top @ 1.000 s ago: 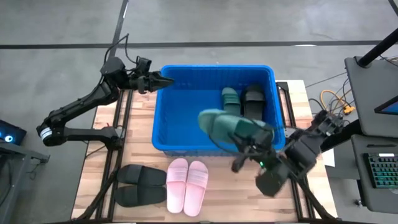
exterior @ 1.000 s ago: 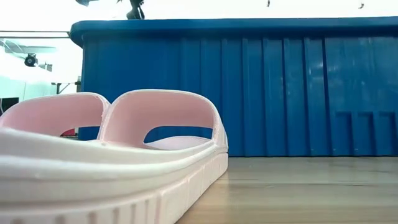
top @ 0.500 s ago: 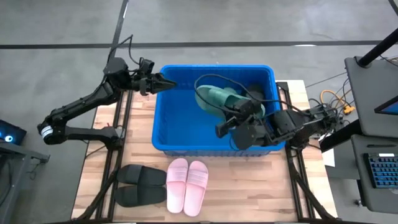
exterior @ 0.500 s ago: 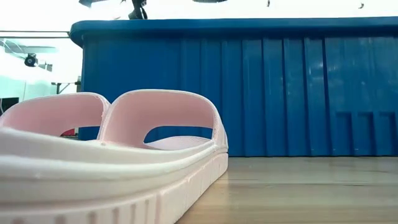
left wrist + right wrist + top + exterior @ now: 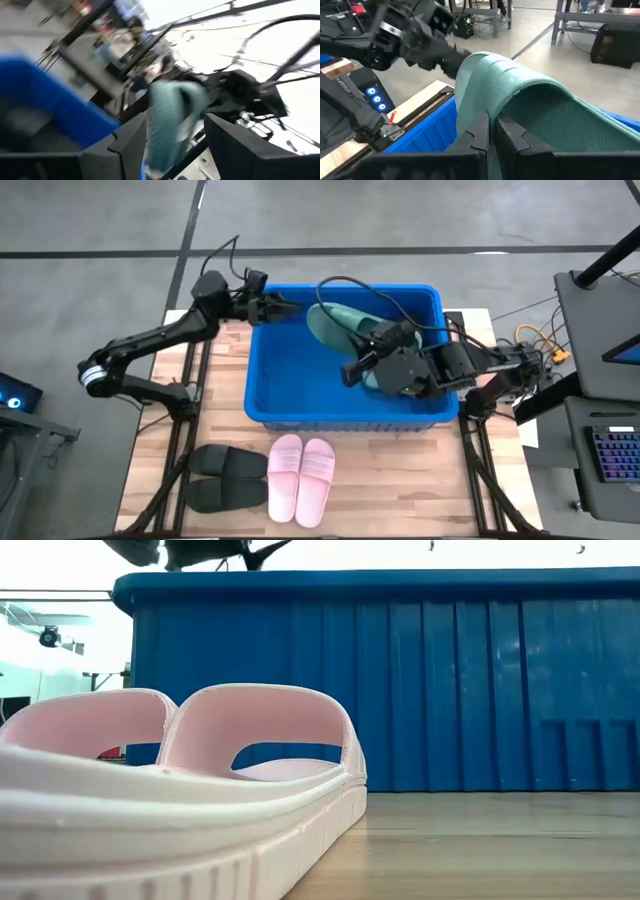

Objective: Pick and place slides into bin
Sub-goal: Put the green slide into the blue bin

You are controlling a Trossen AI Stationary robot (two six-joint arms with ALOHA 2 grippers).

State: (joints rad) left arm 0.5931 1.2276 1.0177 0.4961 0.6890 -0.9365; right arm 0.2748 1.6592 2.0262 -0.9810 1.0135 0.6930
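Note:
The blue bin stands mid-table. Over its far half hangs a light green slide, with my right gripper shut on it. My left gripper stands open over the bin's far left corner, pointing at the green slide, a little short of it. In the left wrist view the slide shows beyond the gap between the open fingers. A light pink pair and a black pair lie sole-down on the table in front of the bin. My right gripper pinches a thin edge of the green slide between its two shut fingers; strap or sole, I cannot tell. The fingers come from the table's right, slanting a little down. The slide is lifted clear over the bin and sticks out past the fingers toward my left gripper.
The bin's walls rise high behind the pink slide in the low view. My right arm hides most of the bin's right half. Bare wood lies right of the pink pair. A desk with a keyboard stands off the table's right.
My right gripper has carried the green slide from beside the bin's near right corner over the near wall, toward the far edge and left; the slide now hangs over the bin's far half. My left gripper has moved right, over the bin's far left corner, toward the slide.

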